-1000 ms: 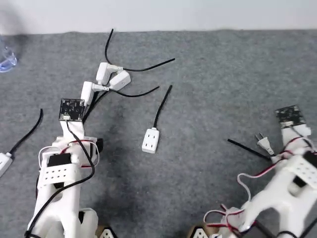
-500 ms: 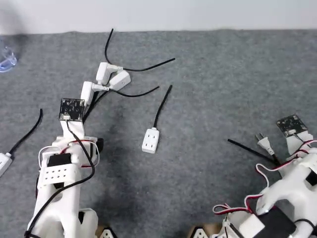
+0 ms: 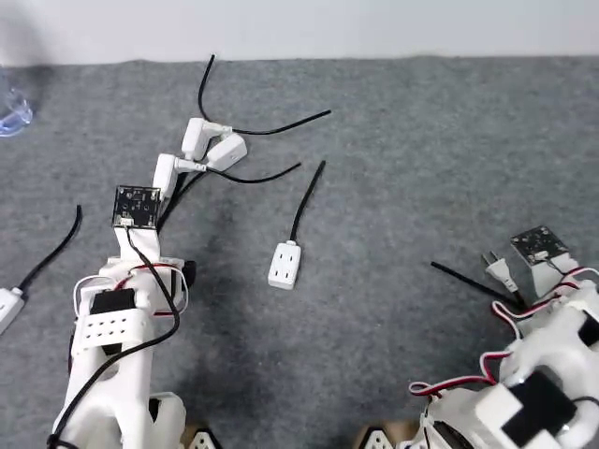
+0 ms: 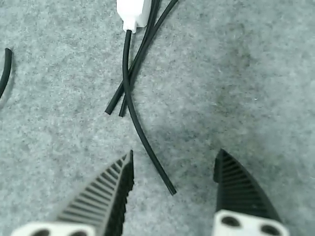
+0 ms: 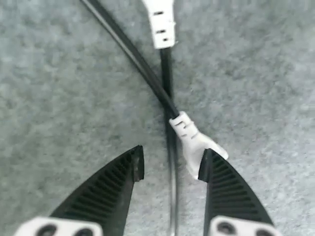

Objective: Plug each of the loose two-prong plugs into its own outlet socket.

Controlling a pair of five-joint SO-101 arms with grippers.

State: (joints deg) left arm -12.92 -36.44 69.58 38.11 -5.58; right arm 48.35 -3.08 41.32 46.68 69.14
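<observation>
A loose white two-prong plug (image 3: 499,269) lies on the grey mat at the right, beside the right arm (image 3: 552,327). In the right wrist view my right gripper (image 5: 172,150) is open just above the mat. A white plug (image 5: 194,145) lies against the inner side of one finger (image 5: 224,189), and a second white plug body (image 5: 160,19) lies farther off, their black cords crossing. A free white outlet socket (image 3: 284,264) lies mid-mat. My left gripper (image 4: 175,155) is open over black cord ends (image 4: 147,147), near a white connector (image 4: 134,12).
Three white connectors (image 3: 192,138) with black cords cluster ahead of the left arm (image 3: 122,309). Another white socket (image 3: 7,307) lies at the left edge. A clear object (image 3: 11,108) sits at the far left, and a wall borders the back of the mat.
The right arm has drawn back toward the near edge and its wrist board has shifted left. The left arm, plugs and sockets have not moved.
</observation>
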